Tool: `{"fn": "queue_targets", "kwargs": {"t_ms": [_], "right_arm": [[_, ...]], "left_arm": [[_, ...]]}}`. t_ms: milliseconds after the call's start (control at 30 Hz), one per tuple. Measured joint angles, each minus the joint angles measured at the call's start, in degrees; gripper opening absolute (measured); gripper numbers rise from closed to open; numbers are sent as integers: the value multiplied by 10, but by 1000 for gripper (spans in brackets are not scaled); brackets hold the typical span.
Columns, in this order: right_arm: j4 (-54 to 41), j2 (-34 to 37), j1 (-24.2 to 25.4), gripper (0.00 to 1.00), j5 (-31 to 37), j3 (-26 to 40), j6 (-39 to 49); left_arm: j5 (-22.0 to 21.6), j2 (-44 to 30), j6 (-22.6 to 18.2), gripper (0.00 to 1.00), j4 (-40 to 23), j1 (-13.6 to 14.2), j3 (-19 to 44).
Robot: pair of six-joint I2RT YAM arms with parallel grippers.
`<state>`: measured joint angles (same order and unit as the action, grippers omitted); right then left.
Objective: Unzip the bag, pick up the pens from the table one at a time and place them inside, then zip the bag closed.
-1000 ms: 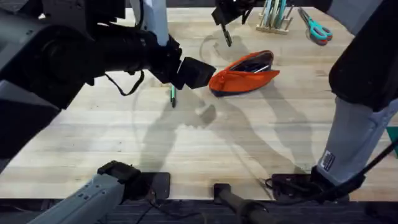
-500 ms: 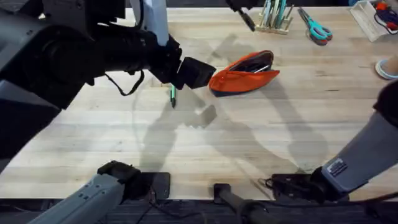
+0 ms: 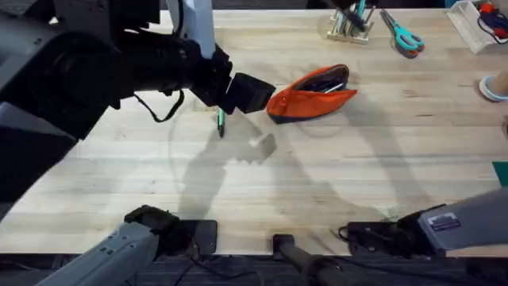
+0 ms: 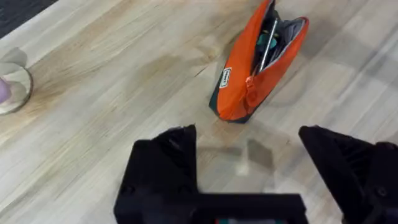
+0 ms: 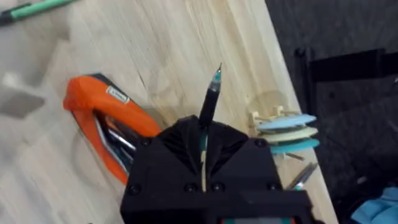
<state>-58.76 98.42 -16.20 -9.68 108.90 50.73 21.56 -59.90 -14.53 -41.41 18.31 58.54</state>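
The orange bag (image 3: 311,94) lies unzipped on the table (image 3: 262,191), with dark lining and contents showing through its mouth (image 4: 273,43). Left of it rests the green pen (image 3: 221,121), also seen in the right wrist view (image 5: 37,7). My left gripper (image 3: 248,94) hovers open just off the bag's left end, its black fingers (image 4: 158,168) spread wide with nothing between them. Far back, near the wooden stand, my right gripper (image 3: 353,16) is shut on the black pen (image 5: 209,102), which sticks out past the fingers, above and beyond the bag (image 5: 106,124).
A wooden stand with pale toy plates and teal-handled scissors (image 3: 405,33) sit at the back right. A white tray (image 3: 480,20) is in the far right corner, and a round object (image 3: 496,86) lies at the right edge.
The right gripper has carried the black pen rightward and toward the back, from near the bag's left side to the wooden stand. The left arm, bag and green pen stayed put.
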Motion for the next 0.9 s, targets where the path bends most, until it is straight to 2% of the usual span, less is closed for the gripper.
{"fn": "queue_targets", "kwargs": {"t_ms": [200, 433, 700, 900], "right_arm": [[0, -97, 57, 31, -50, -111, 112], [-2, -157, 60, 31, -65, -227, 294], [28, -153, 44, 31, -67, -251, 444], [34, -118, 40, 31, -71, -251, 523]], "left_arm": [[0, 0, 0, 993, 0, 0, 0], [0, 0, 0, 993, 0, 0, 0], [0, 0, 0, 993, 0, 0, 0], [0, 0, 0, 994, 0, 0, 0]]}}
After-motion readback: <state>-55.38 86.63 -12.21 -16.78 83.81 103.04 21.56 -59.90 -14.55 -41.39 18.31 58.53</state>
